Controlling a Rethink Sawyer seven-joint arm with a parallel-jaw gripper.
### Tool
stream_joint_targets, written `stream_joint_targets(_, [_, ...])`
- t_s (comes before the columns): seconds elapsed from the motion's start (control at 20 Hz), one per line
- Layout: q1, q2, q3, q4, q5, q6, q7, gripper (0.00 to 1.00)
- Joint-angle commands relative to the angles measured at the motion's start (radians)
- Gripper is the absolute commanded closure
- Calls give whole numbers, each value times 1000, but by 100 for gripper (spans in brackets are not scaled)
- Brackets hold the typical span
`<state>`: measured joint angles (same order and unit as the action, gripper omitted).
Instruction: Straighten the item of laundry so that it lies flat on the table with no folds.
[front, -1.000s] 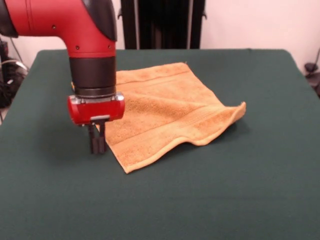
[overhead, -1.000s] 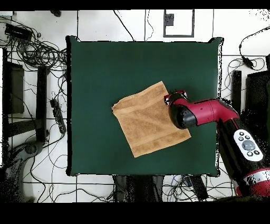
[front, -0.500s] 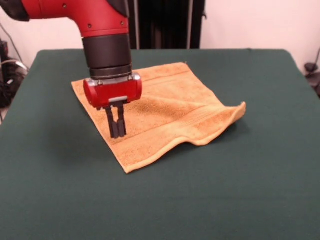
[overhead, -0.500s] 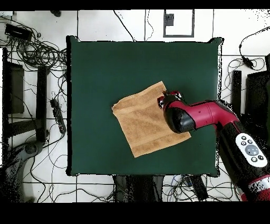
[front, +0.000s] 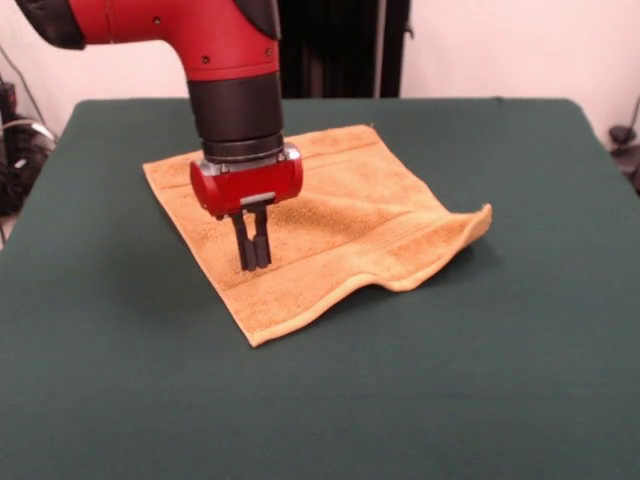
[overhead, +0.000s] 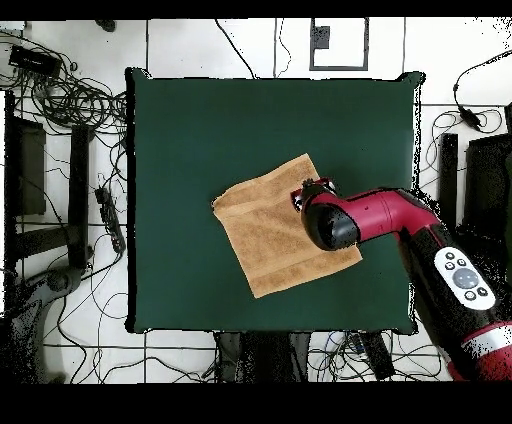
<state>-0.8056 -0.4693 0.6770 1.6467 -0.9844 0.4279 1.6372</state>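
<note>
One golden-tan towel (front: 330, 225) lies spread near the middle of the dark green surface (front: 500, 380), turned at an angle to the edges. Most of it sits flat, but in the front view the right-hand corner (front: 478, 222) curls up off the felt, and the near edge ripples beside it. Over the towel's left portion hangs the gripper (front: 252, 262), pointing down at a slant from the red arm (front: 200, 40). Its fingers (front: 245, 245) are pressed together, dark tips just above or on the cloth, hard to say which. From overhead, the arm's head (overhead: 330, 222) covers the towel's right side.
</note>
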Motion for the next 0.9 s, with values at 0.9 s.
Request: stream_joint_targets(0.9, [-93, 183, 80, 23, -140, -11, -389, 100])
